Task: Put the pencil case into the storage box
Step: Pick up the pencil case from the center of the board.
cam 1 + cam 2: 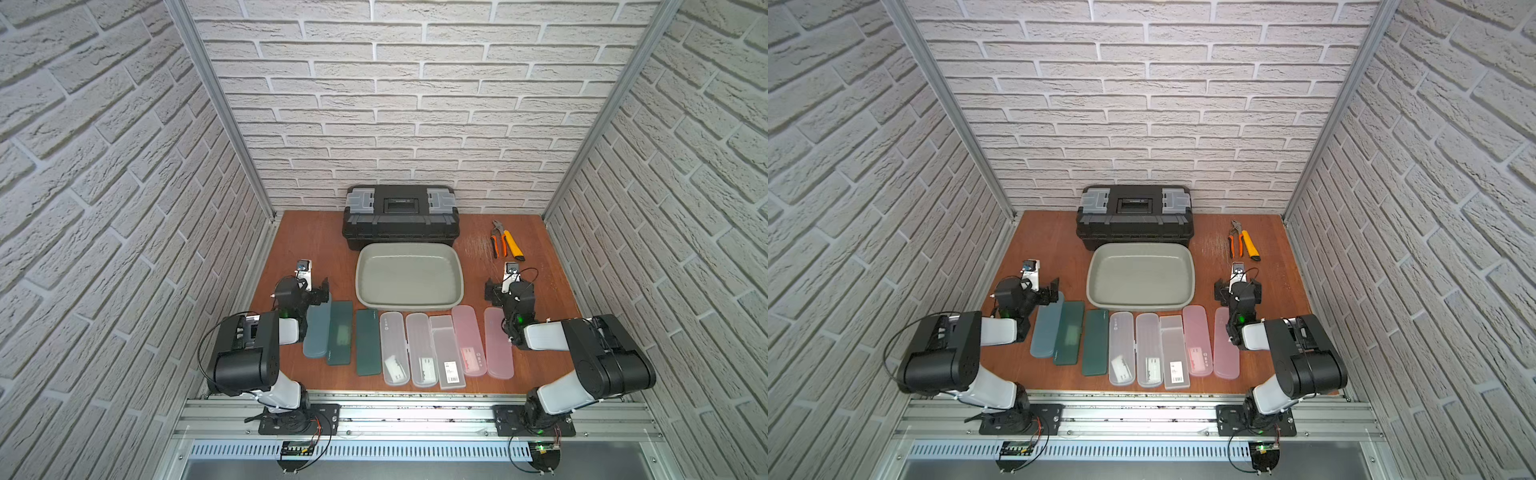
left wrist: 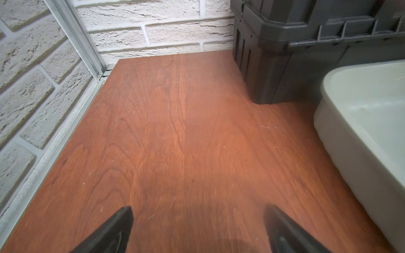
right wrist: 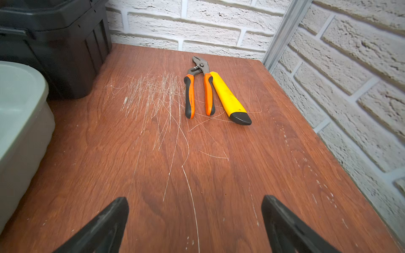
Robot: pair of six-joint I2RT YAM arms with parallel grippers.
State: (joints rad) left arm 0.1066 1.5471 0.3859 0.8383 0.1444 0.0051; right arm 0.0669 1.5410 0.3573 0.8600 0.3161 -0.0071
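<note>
The storage box (image 1: 409, 276) is an empty grey-green tub at the middle of the wooden table; its wall shows in the left wrist view (image 2: 361, 131) and the right wrist view (image 3: 19, 114). In front of it lie several pencil cases in a row: blue-grey (image 1: 316, 332), dark green (image 1: 368, 343), clear (image 1: 395, 347) and pink (image 1: 498, 343) ones. My left gripper (image 1: 309, 289) (image 2: 198, 210) hangs open left of the box, above bare wood. My right gripper (image 1: 510, 286) (image 3: 195, 199) hangs open right of the box. Neither holds anything.
A black toolbox (image 1: 401, 216) with grey latches stands shut behind the tub, against the back wall. Orange-handled pliers (image 3: 198, 94) and a yellow utility knife (image 3: 228, 96) lie at the back right. Brick-pattern walls close in three sides.
</note>
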